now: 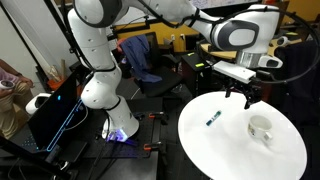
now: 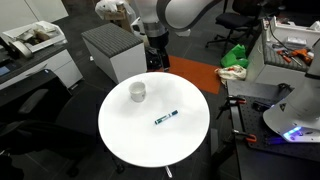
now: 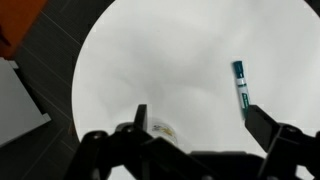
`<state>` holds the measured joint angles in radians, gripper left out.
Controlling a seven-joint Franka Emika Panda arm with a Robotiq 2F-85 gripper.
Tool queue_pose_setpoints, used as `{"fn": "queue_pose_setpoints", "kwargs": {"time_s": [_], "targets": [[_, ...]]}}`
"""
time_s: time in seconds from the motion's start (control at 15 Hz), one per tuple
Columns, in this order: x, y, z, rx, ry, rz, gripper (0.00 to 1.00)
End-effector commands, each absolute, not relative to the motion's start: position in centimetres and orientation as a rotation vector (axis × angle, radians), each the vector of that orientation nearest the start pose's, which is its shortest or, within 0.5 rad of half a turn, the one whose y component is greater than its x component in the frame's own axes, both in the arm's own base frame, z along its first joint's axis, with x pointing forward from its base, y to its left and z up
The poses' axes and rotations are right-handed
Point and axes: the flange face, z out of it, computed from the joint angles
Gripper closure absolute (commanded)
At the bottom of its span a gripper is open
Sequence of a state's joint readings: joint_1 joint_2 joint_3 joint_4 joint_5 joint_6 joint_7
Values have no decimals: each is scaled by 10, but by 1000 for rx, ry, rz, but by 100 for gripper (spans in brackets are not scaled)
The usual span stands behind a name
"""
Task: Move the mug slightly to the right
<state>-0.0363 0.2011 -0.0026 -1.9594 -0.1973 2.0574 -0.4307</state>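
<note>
The small white mug stands upright on the round white table; it also shows in an exterior view. A thin teal marker lies on the table beside it, apart from the mug. My gripper hovers open and empty above the table's edge, near the mug but not touching it. In the wrist view the open fingers frame the table. The mug peeks out beside one finger, mostly hidden. The marker lies near the other finger.
A grey cabinet and an orange floor mat lie beyond the table. A chair with blue cloth stands behind the robot base. A lit laptop-like device sits beside the robot base.
</note>
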Motion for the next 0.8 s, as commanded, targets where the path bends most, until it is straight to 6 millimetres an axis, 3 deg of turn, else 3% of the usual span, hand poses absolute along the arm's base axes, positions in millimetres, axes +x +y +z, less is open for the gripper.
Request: {"fn": "queue_pose_setpoints", "kwargs": {"time_s": [0.0,0.13,0.27,0.73], "targets": [[588,-37,371,-3101,-1099,332,0],[587,-39,372,-3057,-1244,372,0],[583,-38,367,-3083,-1174,329,0],[587,-47,368,-3092,-1230,311,0]]}}
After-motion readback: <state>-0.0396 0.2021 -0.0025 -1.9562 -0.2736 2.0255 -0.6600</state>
